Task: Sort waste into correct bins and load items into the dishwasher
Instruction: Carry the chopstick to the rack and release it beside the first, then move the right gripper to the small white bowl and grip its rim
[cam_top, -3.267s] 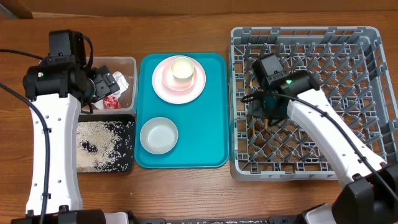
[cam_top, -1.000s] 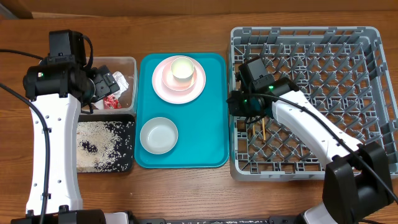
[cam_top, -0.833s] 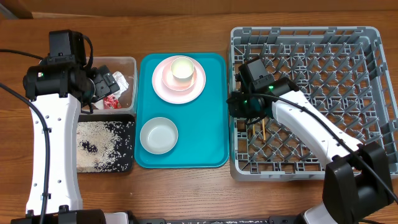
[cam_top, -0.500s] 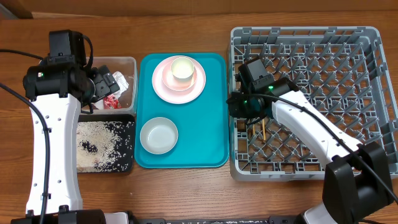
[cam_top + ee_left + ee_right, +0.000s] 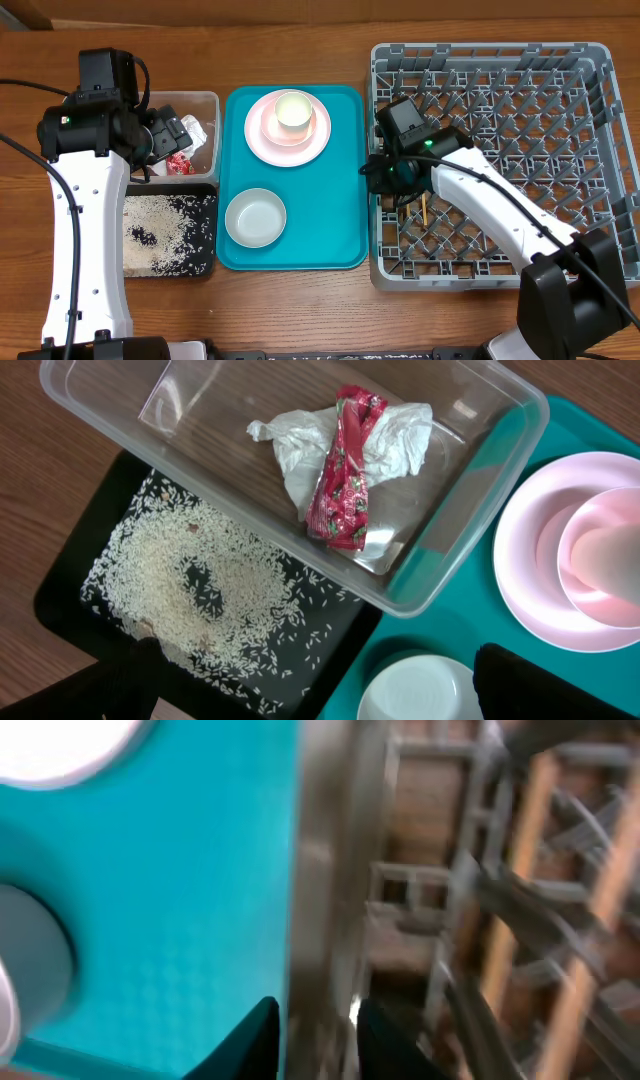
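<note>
The left fingers are spread wide, one dark tip at each lower corner of the left wrist view, and they grip nothing. They hang above the clear tub, where the crumpled napkin lies with the red wrapper on top of it. Beside the tub, the black tray holds the scattered rice. That view also shows the edge of the teal tray with the pink dish, the cup standing in it, and the rim of the bowl. The right wrist view is blurred. The right fingers show as two dark tips with a narrow gap between them and nothing pinched in it. They sit over the grey left wall of the dish rack, with the teal tray to one side and the chopsticks on the lattice to the other. Only the overhead view shows the whole table: tub and black tray at the left, teal tray in the middle, rack at the right. It places the right arm's tip at the rack's left wall, with the chopsticks just beside it and clear of the fingers. How far either pair of fingers is open cannot be read from that view.
</note>
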Robot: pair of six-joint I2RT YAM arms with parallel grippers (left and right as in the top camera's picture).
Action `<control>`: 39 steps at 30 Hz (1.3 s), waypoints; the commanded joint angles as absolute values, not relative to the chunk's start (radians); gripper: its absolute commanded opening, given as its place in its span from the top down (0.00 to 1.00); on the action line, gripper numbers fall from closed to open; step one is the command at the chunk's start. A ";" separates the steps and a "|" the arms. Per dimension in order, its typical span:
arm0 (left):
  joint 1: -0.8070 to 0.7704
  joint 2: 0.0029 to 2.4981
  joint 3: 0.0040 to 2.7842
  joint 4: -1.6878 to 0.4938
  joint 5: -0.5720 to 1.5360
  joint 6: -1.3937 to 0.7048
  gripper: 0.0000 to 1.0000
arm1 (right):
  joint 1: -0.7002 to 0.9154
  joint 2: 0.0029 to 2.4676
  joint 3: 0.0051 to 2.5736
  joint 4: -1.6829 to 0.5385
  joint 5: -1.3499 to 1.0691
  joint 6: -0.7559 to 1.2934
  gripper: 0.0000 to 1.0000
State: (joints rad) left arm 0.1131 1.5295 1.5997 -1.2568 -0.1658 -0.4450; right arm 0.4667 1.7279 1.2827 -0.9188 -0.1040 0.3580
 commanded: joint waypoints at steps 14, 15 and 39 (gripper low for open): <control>0.116 1.520 1.611 -1.256 -0.175 -0.434 0.00 | 0.503 1.716 1.861 -1.250 -0.527 0.318 0.73; 0.115 1.520 1.611 -1.256 -0.175 -0.434 0.00 | 0.522 1.716 1.853 -1.254 -0.540 0.318 0.73; 0.116 1.520 1.611 -1.256 -0.175 -0.434 0.00 | 1.082 1.726 1.228 -0.348 0.091 0.297 0.56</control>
State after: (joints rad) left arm 0.1131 1.5295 1.5997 -1.2568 -0.1658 -0.4450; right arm 1.0924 1.7279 1.2743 -0.4301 -0.0132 0.3134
